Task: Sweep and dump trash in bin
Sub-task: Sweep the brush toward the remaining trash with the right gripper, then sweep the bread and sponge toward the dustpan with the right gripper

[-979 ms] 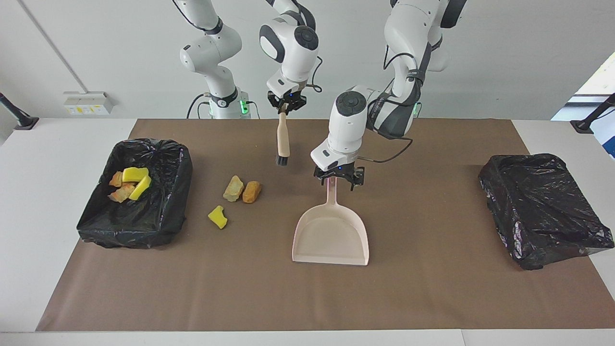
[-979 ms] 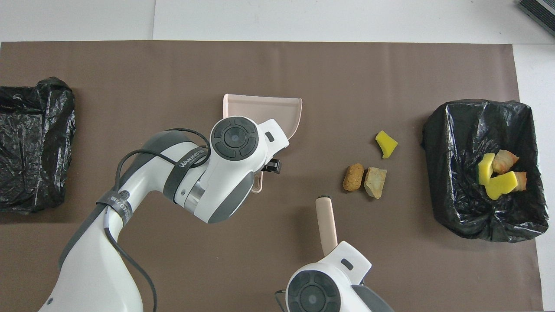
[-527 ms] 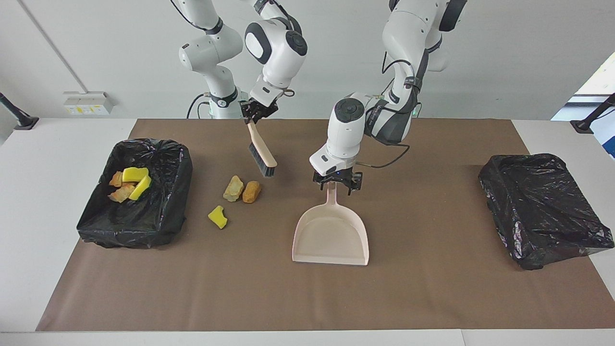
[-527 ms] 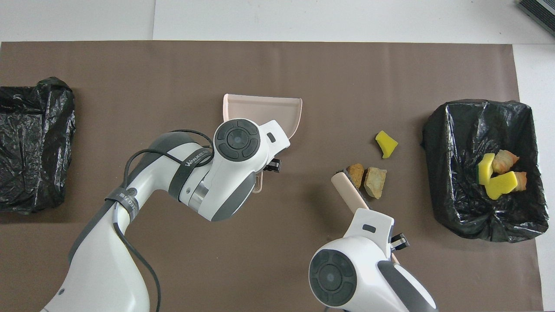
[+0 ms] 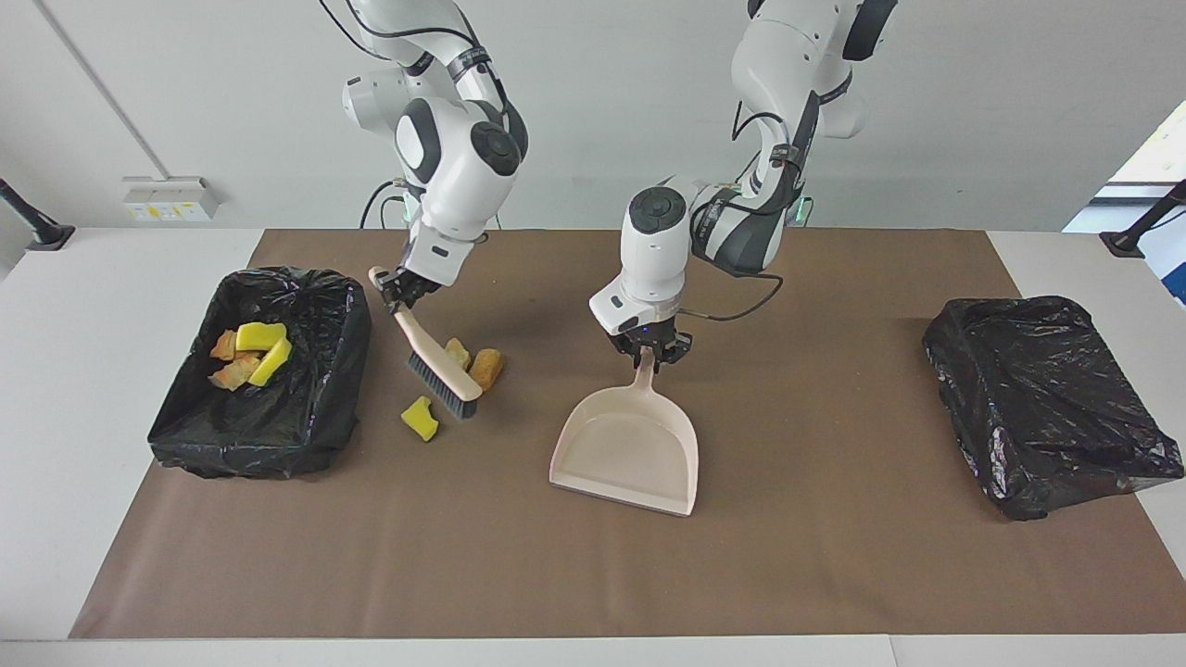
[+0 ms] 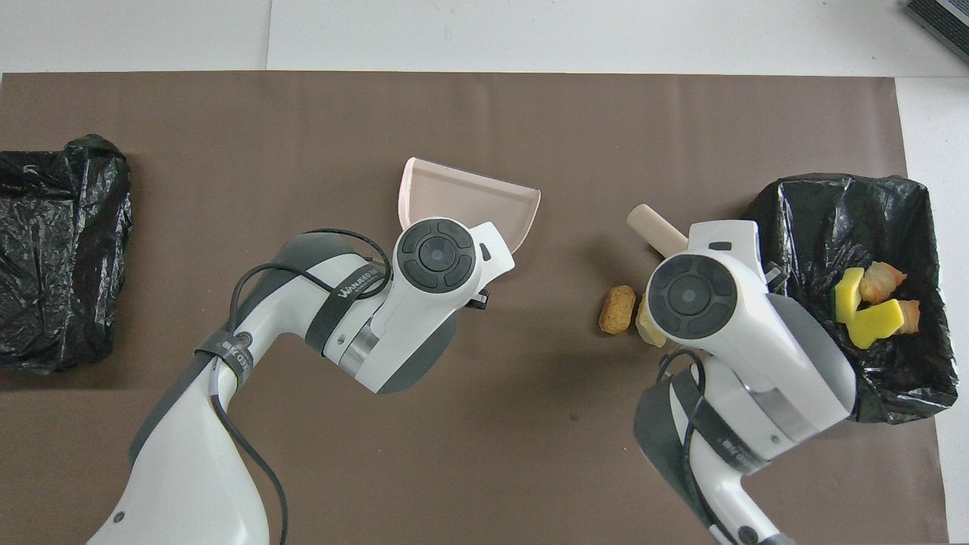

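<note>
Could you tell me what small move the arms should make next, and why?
Probably the right gripper should draw the brush toward the dustpan, which the left gripper holds by its handle: three scraps lie on the mat beside the bristles, and the pan's mouth isn't facing them yet.

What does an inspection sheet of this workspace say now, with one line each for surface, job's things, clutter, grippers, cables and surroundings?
Surface: brown mat on a white table.
Job's things: three scraps on the mat by the brush: yellow sponge piece, two brown pieces; more scraps lie in the lined bin at the right arm's end. Dustpan mid-mat, empty.
Clutter: second black-lined bin at the left arm's end.
Grippers: right gripper shut on the brush handle; left gripper shut on the dustpan handle.
Cables: black cable on the left arm.
Surroundings: white wall, wall box.
</note>
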